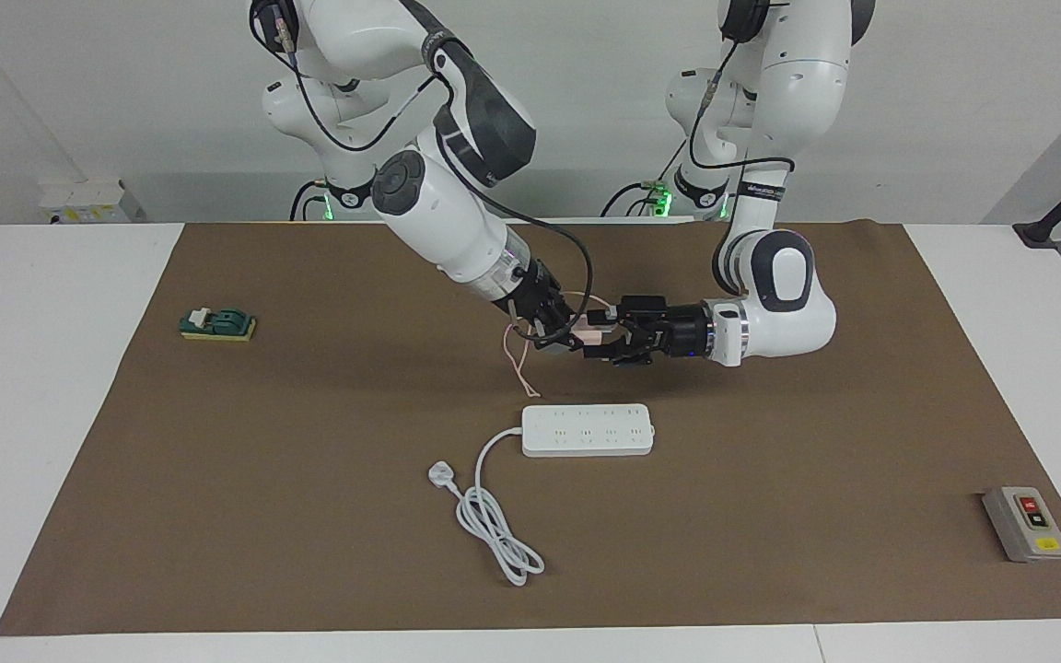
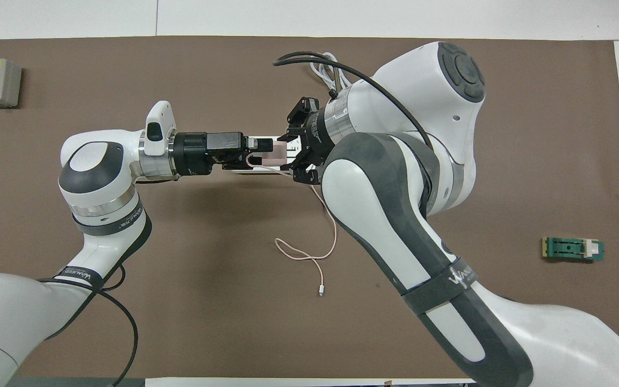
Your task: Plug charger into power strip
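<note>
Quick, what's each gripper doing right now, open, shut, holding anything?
Right gripper: shut on the charger, up in the air.
Left gripper: open, jaws around the charger.

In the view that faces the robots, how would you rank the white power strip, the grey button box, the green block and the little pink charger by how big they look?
1. power strip
2. grey button box
3. green block, though the order between it and the box is unsure
4. charger, held in the air, partly hidden by the grippers

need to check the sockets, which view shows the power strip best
The facing view: the whole power strip lies uncovered with its sockets and coiled cord. The overhead view shows only slivers, since both arms and the charger cover it.
</note>
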`<action>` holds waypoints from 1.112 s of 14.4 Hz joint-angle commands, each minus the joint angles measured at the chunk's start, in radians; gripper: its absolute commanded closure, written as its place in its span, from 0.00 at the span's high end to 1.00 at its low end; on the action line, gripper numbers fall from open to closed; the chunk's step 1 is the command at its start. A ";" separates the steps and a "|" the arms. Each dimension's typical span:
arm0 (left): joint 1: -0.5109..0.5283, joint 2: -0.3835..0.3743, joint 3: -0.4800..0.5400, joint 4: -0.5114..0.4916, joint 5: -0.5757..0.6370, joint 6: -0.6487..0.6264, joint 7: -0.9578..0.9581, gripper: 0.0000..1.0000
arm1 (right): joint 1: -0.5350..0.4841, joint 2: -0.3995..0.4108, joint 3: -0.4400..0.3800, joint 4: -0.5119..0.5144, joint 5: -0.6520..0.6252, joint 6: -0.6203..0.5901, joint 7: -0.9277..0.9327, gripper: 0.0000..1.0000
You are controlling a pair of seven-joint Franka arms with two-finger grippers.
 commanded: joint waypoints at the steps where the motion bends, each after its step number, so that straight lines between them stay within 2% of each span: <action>1: -0.007 -0.026 0.011 -0.032 -0.026 0.001 0.003 1.00 | -0.010 0.007 0.004 0.022 -0.006 -0.022 0.013 0.00; 3: -0.007 -0.024 0.011 -0.032 -0.026 0.003 0.005 0.94 | -0.012 0.007 0.004 0.022 -0.003 -0.022 0.013 0.00; 5: -0.010 -0.024 0.009 -0.032 -0.026 0.006 0.005 0.81 | -0.012 0.007 0.004 0.022 -0.001 -0.022 0.013 0.00; 9: -0.013 -0.024 0.011 -0.032 -0.029 0.006 0.005 0.61 | -0.012 0.007 0.004 0.022 0.000 -0.022 0.011 0.00; 10: -0.016 -0.024 0.011 -0.032 -0.036 0.007 0.006 0.51 | -0.012 0.006 0.003 0.022 0.000 -0.022 0.013 0.00; 13: -0.020 -0.024 0.009 -0.032 -0.043 0.009 0.024 0.08 | -0.012 0.007 0.001 0.022 0.002 -0.023 0.013 0.00; 14: -0.020 -0.024 0.008 -0.032 -0.050 0.007 0.023 0.00 | -0.013 0.007 0.001 0.022 0.002 -0.022 0.011 0.00; 16: -0.020 -0.026 0.004 -0.032 -0.064 0.004 0.025 0.00 | -0.013 0.006 0.001 0.022 0.002 -0.022 0.011 0.00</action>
